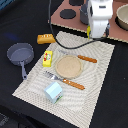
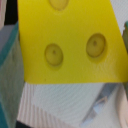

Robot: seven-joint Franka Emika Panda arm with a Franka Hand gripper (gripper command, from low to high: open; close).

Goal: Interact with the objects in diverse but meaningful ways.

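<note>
I am holding the cheese wedge point(image 2: 70, 40) in my gripper point(image 1: 98, 34) (holes facing my wrist camera). I am hovering over the mat's point(image 1: 95, 85) far edge, by the stove point(image 1: 70, 15).

On the striped mat point(image 1: 95, 75) I count one round tan plate point(image 1: 67, 66) in the middle. There are two pieces of orange-handled cutlery: one fork point(image 1: 65, 80) at 6 o'clock of the plate and one knife point(image 1: 85, 58) at 1 o'clock. The toy foods are four: one bread loaf point(image 1: 45, 38) at 10 o'clock, one yellow box point(image 1: 47, 58) at 9 o'clock, one milk carton point(image 1: 53, 92) at 7 o'clock, and one cheese wedge point(image 2: 67, 40) with three holes, filling the wrist view. One grey pan point(image 1: 19, 54) lies far at 9 o'clock.
</note>
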